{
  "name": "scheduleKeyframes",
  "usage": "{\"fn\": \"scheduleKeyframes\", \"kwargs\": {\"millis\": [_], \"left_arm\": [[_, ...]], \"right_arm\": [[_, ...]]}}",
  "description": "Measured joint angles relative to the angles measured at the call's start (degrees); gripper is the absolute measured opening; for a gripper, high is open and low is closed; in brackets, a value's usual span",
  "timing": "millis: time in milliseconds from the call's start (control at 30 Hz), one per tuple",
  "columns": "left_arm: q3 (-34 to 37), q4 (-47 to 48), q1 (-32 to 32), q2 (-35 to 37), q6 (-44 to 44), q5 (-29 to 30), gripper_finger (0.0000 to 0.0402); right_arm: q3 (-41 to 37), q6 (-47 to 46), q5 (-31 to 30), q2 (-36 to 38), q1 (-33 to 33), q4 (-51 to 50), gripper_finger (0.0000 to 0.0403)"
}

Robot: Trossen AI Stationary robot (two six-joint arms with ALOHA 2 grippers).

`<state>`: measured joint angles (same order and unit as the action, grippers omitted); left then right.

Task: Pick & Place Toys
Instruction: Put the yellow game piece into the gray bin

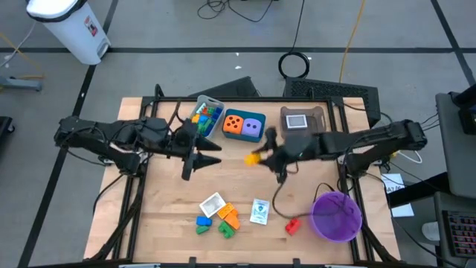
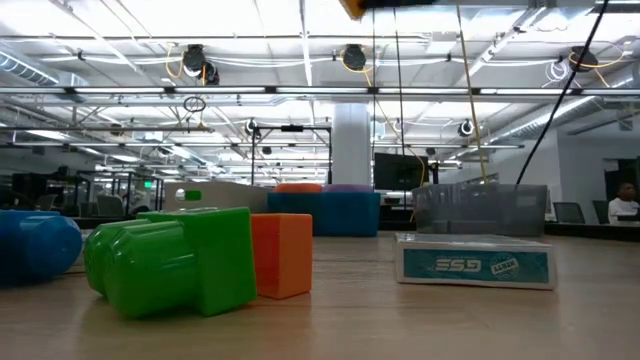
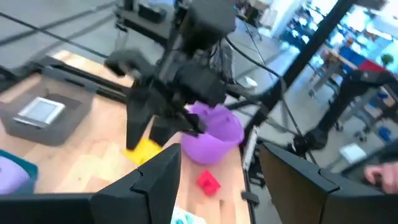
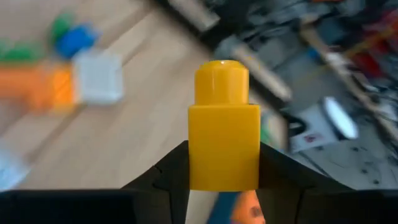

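Yellow brick (image 4: 224, 127): clamped between the fingers of the right claw (image 1: 256, 158), lifted off the worktop (image 1: 163, 201) near its middle, stud end pointing out ahead of the fingers.
Right claw: partly closed, pinching the brick's two flat sides; the brick's long axis runs along the fingers.
Relation that counts: the teal tray (image 1: 244, 126) with the orange and purple dice lies just beyond the brick toward the far edge, the grey tray (image 1: 209, 113) of bricks to its left, the brown tray (image 1: 303, 120) to its right. I judge one of them to be the drop point; which, I cannot tell.
Left claw (image 1: 195, 145): hovers by the grey tray, fingers half apart, holding nothing visible.
Loose toys: blue, green and orange bricks (image 1: 216, 220) and two white cards (image 1: 259, 211) near the front edge; red brick (image 1: 293, 225) beside the purple bowl (image 1: 336, 217).
Nearer arm: the right, for the teal tray.
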<state>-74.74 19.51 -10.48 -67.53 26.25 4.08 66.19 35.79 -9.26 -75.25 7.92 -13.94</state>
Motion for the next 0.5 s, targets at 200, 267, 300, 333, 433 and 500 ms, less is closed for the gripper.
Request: {"fn": "scheduleKeyframes", "kwargs": {"millis": [200,267,300,333,433,500], "left_arm": [[-0.12,-3.64,2.64,-2.24,-11.38,0.24,0.0227],[-0.99,-3.45,3.66,-3.7,-13.89,0.06,0.0227],[-1.34,-2.28,4.06,-4.59,-14.71,-0.08,0.0227],[-1.83,-2.04,4.53,-5.88,-15.68,-0.01,0.0227],[-3.81,-1.22,5.25,-9.36,-19.93,0.7,0.0227],[-5.83,-1.88,5.41,-11.72,-22.24,1.95,0.0227]], "right_arm": [[0.0,-12.57,1.11,3.75,-5.64,10.19,0.0139],[0.02,-17.5,4.45,3.86,-7.37,11.36,0.0139],[0.02,-19.78,6.07,3.85,-8.07,11.88,0.0139],[0.02,-21.87,7.61,3.85,-8.61,12.41,0.0138],[0.03,-25.28,10.15,3.21,-9.76,13.0,0.0136],[0.04,-26.14,10.97,2.74,-9.89,12.59,0.0137]]}}
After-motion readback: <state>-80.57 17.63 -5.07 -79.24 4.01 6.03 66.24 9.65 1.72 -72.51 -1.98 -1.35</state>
